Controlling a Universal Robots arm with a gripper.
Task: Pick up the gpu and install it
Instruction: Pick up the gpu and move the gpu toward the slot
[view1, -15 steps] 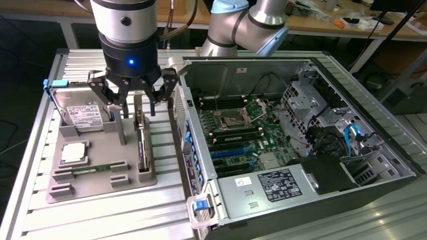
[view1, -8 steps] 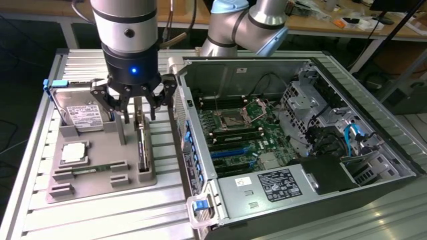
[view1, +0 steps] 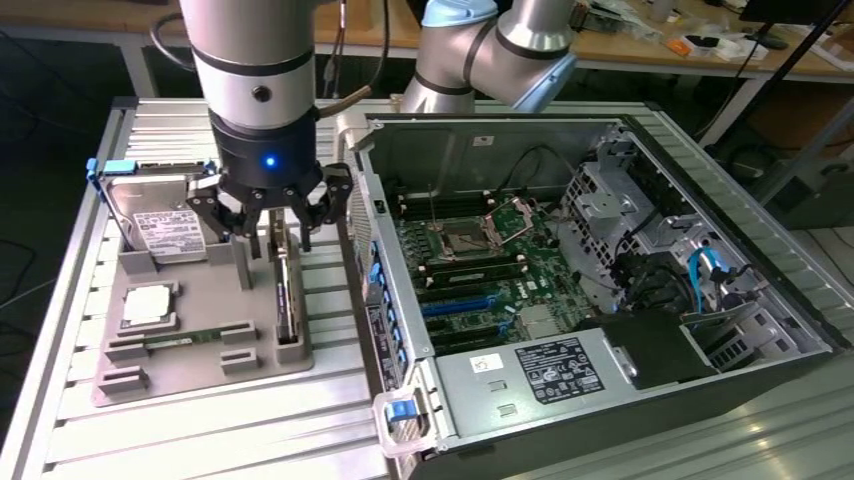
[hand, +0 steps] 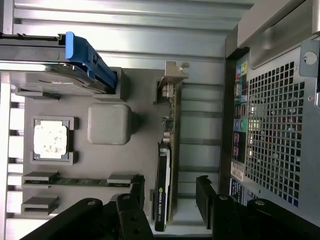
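At nine o'clock from the open case (view1: 441, 150) in the exterior view, a grey tray (view1: 200, 375) lies on the slatted table (view1: 200, 440). The gpu (view1: 284, 300) stands on its long edge in a slot along the tray's three o'clock side, the side nearest the case, with its silvery bracket (hand: 172, 75) at the end towards the hard drive (view1: 167, 225). Directly over the card hangs the end effector (view1: 274, 235), fingers (hand: 135, 197) spread apart, one on each side of the card's line. The wrist view shows a gap between each finger and the card, so nothing is gripped. On the same tray the hard drive stands at eleven o'clock, a processor (view1: 147, 305) lies at nine, and a memory stick (view1: 180, 340) sits at about seven.
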